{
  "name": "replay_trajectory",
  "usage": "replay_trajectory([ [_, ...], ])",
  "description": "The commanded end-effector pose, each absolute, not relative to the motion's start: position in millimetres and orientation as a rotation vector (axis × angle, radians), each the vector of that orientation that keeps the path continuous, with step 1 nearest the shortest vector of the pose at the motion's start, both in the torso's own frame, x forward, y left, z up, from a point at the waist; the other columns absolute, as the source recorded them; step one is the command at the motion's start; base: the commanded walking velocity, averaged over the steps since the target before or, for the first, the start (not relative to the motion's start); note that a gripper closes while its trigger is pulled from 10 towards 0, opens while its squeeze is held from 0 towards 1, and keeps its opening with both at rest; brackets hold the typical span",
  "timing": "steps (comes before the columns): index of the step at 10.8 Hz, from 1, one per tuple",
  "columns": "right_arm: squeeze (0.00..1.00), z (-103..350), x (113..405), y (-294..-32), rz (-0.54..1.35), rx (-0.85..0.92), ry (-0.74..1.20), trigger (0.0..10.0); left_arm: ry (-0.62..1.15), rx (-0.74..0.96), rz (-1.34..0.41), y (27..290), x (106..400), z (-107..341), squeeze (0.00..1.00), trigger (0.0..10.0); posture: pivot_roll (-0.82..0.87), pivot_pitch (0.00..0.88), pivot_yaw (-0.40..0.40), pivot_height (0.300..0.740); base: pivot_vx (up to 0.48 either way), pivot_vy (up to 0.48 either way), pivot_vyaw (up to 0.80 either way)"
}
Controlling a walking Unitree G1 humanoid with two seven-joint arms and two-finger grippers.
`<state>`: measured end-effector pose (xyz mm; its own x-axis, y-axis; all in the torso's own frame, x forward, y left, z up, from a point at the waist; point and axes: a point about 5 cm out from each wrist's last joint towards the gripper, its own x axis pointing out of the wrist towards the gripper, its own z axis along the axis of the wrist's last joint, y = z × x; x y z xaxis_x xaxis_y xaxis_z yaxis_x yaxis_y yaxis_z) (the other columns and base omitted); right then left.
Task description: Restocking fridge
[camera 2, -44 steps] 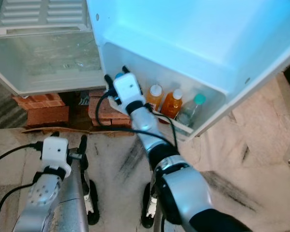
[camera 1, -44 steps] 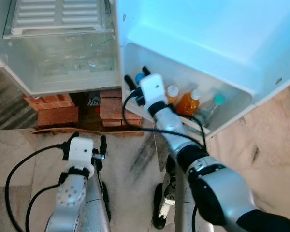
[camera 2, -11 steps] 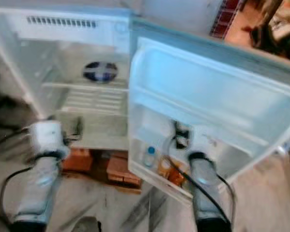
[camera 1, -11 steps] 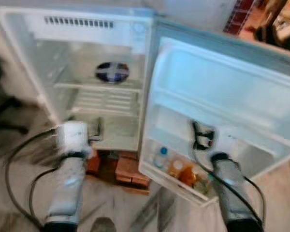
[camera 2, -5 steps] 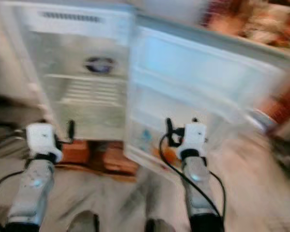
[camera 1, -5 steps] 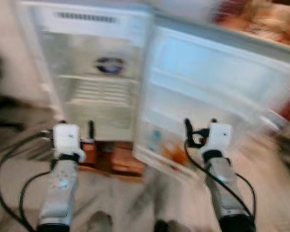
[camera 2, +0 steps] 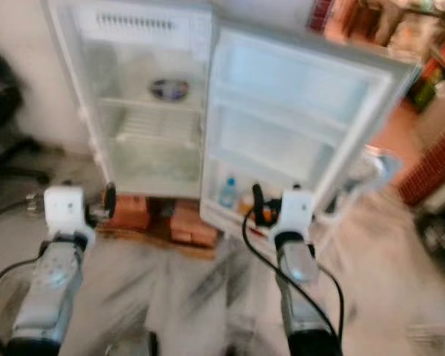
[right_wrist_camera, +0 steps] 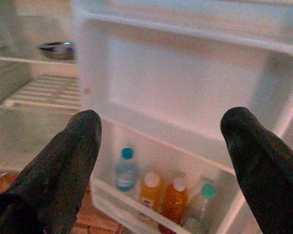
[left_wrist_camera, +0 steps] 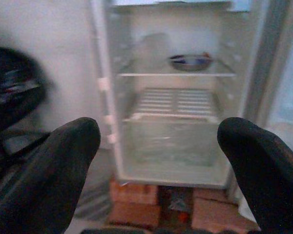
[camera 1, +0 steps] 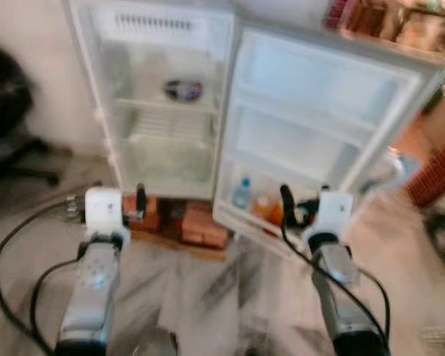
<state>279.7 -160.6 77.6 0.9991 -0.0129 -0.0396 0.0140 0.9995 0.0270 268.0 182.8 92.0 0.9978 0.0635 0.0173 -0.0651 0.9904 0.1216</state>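
White plastic everywhere as the fridge [camera 1: 163, 111] stands wide open, its door [camera 1: 319, 126] swung out to the robot's right, and four bottles sit side by side in the bottom door rack [right_wrist_camera: 151, 204]: one blue-capped water bottle [right_wrist_camera: 124, 170], two orange juice bottles [right_wrist_camera: 150, 191] [right_wrist_camera: 175, 197], and one clear bottle with a teal cap [right_wrist_camera: 201, 202]. So the drinks look stocked, by my reckoning; the two upper door shelves are bare and the main compartment holds just one dark bowl [left_wrist_camera: 189, 61] on its upper shelf, with the wire shelf and the drawer below it bare. Plenty of room left, then, if more is to go in. Both arms are raised in front of the robot, well apart from the cabinet. The left gripper [left_wrist_camera: 156, 161] points at the main compartment, fingers spread wide, holding nothing. The right gripper [right_wrist_camera: 158, 156] faces the door racks, fingers likewise spread and empty. Red bricks [camera 1: 200, 222] prop the fridge off the floor.
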Motion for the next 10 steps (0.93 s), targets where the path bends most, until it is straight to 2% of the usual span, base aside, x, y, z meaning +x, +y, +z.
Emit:
replay_trajectory([
  [1,0.0,83,284,-161,-0.005,0.029,0.024,10.0,-0.015,0.139,0.061,184,266,91,0.0,10.0,0.14,0.026,-0.059,0.74,0.0,0.0,0.0],
  [2,0.0,84,286,-161,-0.007,0.031,0.017,10.0,-0.02,0.159,0.07,186,268,94,0.0,10.0,0.15,0.037,-0.057,0.74,0.0,0.0,0.0],
  [4,0.0,99,291,-162,0.024,-0.001,-0.041,10.0,-0.016,0.141,0.122,200,263,97,0.0,10.0,0.15,0.064,-0.063,0.74,0.0,-0.426,0.0],
  [10,0.0,102,293,-158,0.067,-0.007,-0.082,10.0,-0.018,0.128,0.065,186,267,95,0.0,10.0,0.15,0.045,-0.067,0.74,0.0,-0.394,0.0],
])
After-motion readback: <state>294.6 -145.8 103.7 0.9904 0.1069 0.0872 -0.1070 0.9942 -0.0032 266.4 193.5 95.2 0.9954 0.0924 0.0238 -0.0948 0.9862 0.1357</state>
